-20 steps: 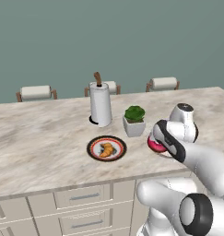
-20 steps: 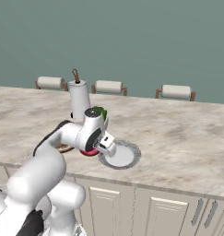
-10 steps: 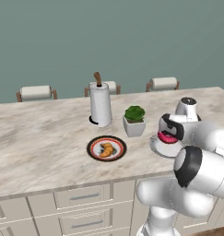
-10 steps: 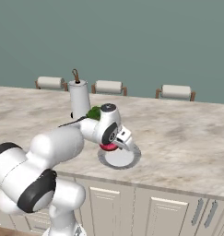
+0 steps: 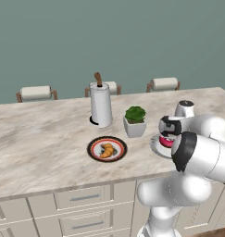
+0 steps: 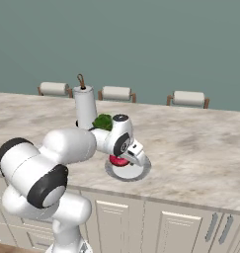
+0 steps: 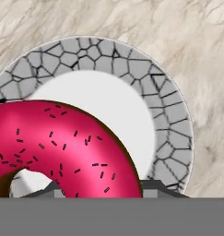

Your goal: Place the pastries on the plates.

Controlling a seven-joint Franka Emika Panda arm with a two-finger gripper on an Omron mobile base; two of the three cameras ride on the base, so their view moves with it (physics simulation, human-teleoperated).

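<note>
The pink-frosted donut [image 7: 62, 143] hangs close over the plain white-grey plate [image 7: 168, 110], whose rim has a cracked stone pattern. My gripper [image 7: 102, 189] is shut on the donut's ring, one finger in its hole and one outside. From the base, the gripper [image 5: 168, 135] [image 6: 123, 155] sits low over that plate [image 5: 156, 146] [image 6: 133, 172] with the donut [image 5: 166, 141] [image 6: 118, 161] beneath it. I cannot tell whether the donut touches the plate. The golden croissant [image 5: 106, 150] lies in the middle of the dark-rimmed plate [image 5: 93, 149], left of the arm.
A white square plant pot [image 5: 135, 122] [image 6: 102, 121] stands just behind the two plates. A paper towel holder [image 5: 101, 104] [image 6: 85, 102] stands further back. Chair backs [image 5: 164, 84] line the counter's far edge. The counter's front edge is near the grey plate.
The gripper has carried the donut a little to the right and down over the white-grey plate, and the arm's elbow has swung round. The croissant and its plate have stayed put.
</note>
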